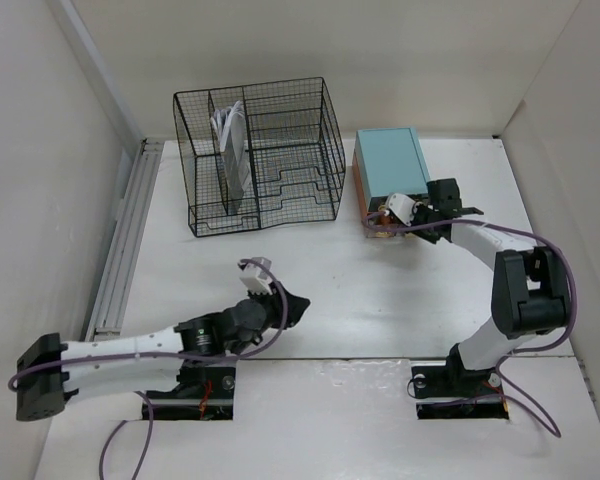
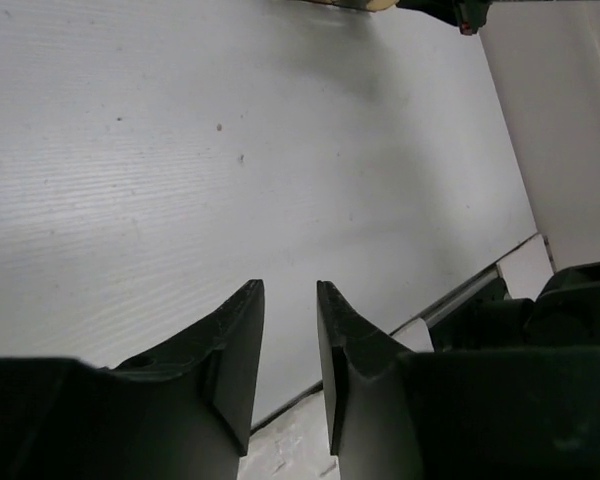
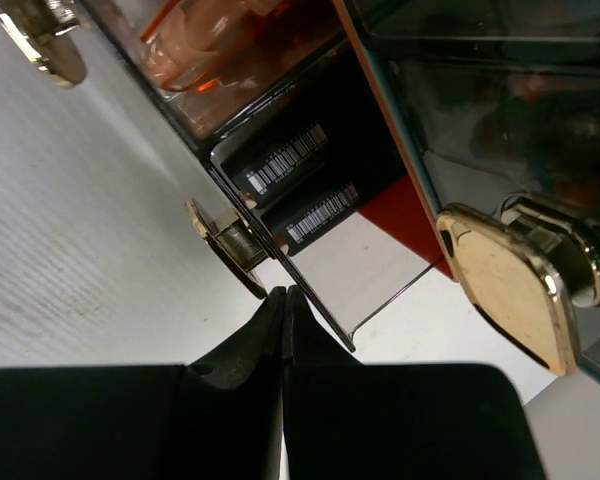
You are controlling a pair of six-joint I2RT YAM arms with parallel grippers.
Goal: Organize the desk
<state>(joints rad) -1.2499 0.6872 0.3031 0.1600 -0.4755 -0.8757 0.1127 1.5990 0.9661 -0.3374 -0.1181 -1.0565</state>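
The white desk (image 1: 380,310) fills the top view. My left gripper (image 1: 298,305) hovers well above the bare desk (image 2: 230,150) near its front middle, jaws a little apart and empty (image 2: 290,290). My right gripper (image 1: 422,230) is at the front of the teal drawer box (image 1: 390,160). In the right wrist view it is shut on nothing (image 3: 283,292). Its tips sit beside a gold knob (image 3: 225,245), at the clear front of a drawer that is pulled partly out. That drawer holds black barcoded items (image 3: 300,175).
A black wire-mesh organizer (image 1: 280,130) with papers (image 1: 230,140) upright in its left slot stands at the back. White walls border the desk on the left, back and right. Two more gold knobs (image 3: 510,285) (image 3: 40,45) show on neighbouring drawers.
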